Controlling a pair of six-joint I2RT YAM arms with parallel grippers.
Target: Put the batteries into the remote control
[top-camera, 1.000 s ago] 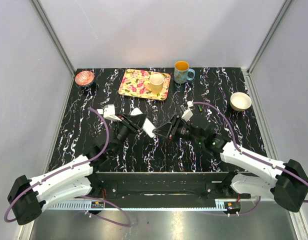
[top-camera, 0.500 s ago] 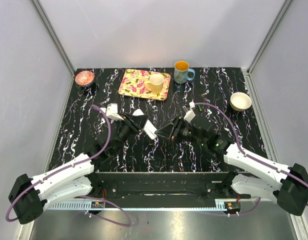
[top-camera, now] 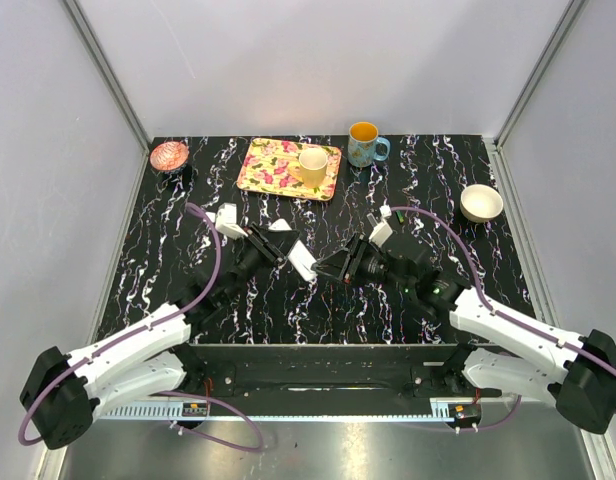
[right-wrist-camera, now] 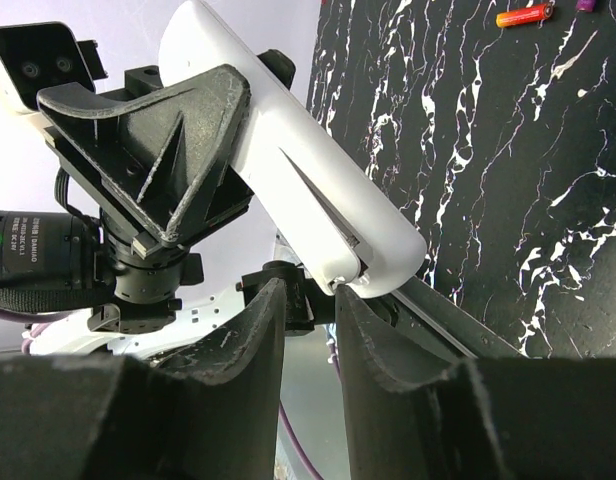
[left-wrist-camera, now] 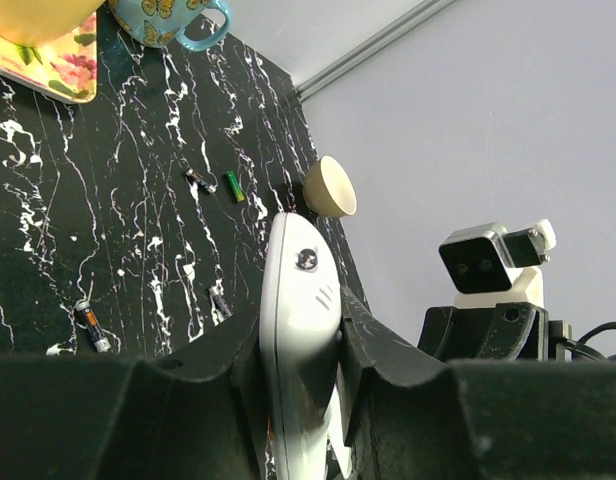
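My left gripper (left-wrist-camera: 300, 312) is shut on the white remote control (left-wrist-camera: 296, 270), which it holds off the table, also seen from above as remote control (top-camera: 302, 264). In the right wrist view the remote control (right-wrist-camera: 288, 170) slants down to my right gripper (right-wrist-camera: 313, 310). Its jaws stand slightly apart with nothing between them, and one fingertip (right-wrist-camera: 350, 300) touches the remote's lower end. Batteries lie loose on the black table: a red-orange battery (right-wrist-camera: 524, 15), an orange-tipped battery (left-wrist-camera: 92, 326), a green battery (left-wrist-camera: 233, 186) and two dark batteries (left-wrist-camera: 199, 180) (left-wrist-camera: 220, 303).
At the back stand a floral tray (top-camera: 273, 170) with a yellow cup (top-camera: 312, 165), a blue mug (top-camera: 364, 144) and a pink dish (top-camera: 169, 155). A cream bowl (top-camera: 481, 202) sits at the right. Metal frame posts and grey walls border the marbled table (top-camera: 168, 260).
Both grippers and the remote have drifted slightly to the right and toward the near edge. The left grip on the remote is unchanged, and the right jaws keep the same gap.
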